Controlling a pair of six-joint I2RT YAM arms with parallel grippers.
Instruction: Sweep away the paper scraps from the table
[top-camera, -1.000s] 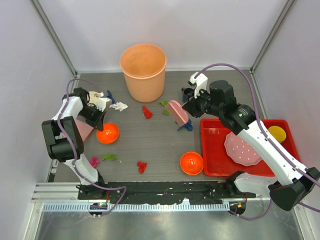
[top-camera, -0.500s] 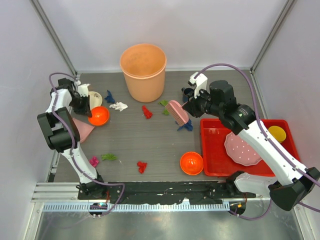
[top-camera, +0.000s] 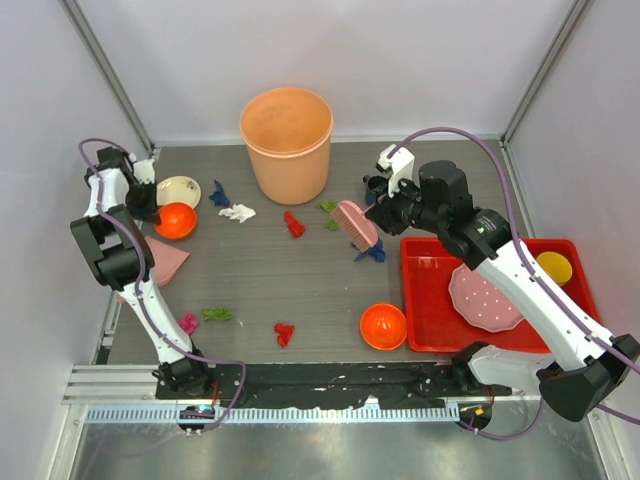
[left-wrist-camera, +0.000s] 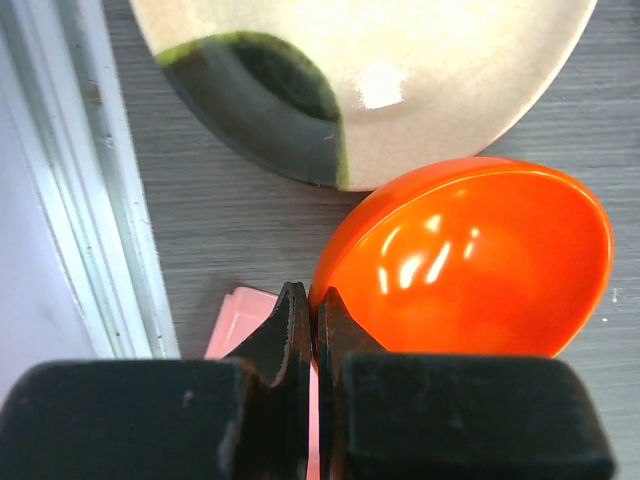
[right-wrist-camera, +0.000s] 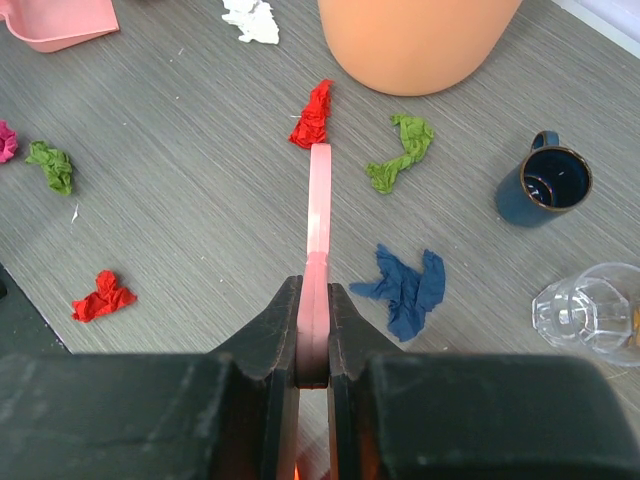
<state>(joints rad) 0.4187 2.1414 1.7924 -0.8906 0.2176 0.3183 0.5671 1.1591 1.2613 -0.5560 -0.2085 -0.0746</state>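
- Since half a second ago, the left gripper (left-wrist-camera: 308, 310) has carried the bowl (left-wrist-camera: 470, 260) toward 10 o'clock on the table (top-camera: 280, 280), to the left edge. The right arm has not shifted.
- Left jaws are pinched on the bowl's thin rim. Whether the bowl rests on the table or hangs above it, I cannot tell.
- At 12 o'clock from the bowl, just beside it, lies the plate (left-wrist-camera: 420, 60). At 6 o'clock, the dustpan (top-camera: 165, 262) pokes out under the jaws.
- The right gripper (right-wrist-camera: 315, 300) is clamped on the brush (right-wrist-camera: 318, 200), which points toward the bin (top-camera: 286, 140).
- The scraps are all on the table, unswept. Around the brush, a red scrap (right-wrist-camera: 313, 115) sits at its tip, a green scrap (right-wrist-camera: 400, 150) at 1 o'clock and a blue scrap (right-wrist-camera: 405, 285) at 4 o'clock. A white scrap (top-camera: 237, 212) lies right of the plate, and more sit near the front edge.
- Risks, as I judge them:
  - With so little rim in the pinch, the bowl could twist or slip out.
  - Set down carelessly, the bowl could knock the plate or land on the dustpan, which the sweeping likely needs.
  - A wide brush stroke could strike the mug (right-wrist-camera: 545, 180) or glass (right-wrist-camera: 590, 300) to the right.
  - A fast stroke could flick the light scraps away rather than gather them.
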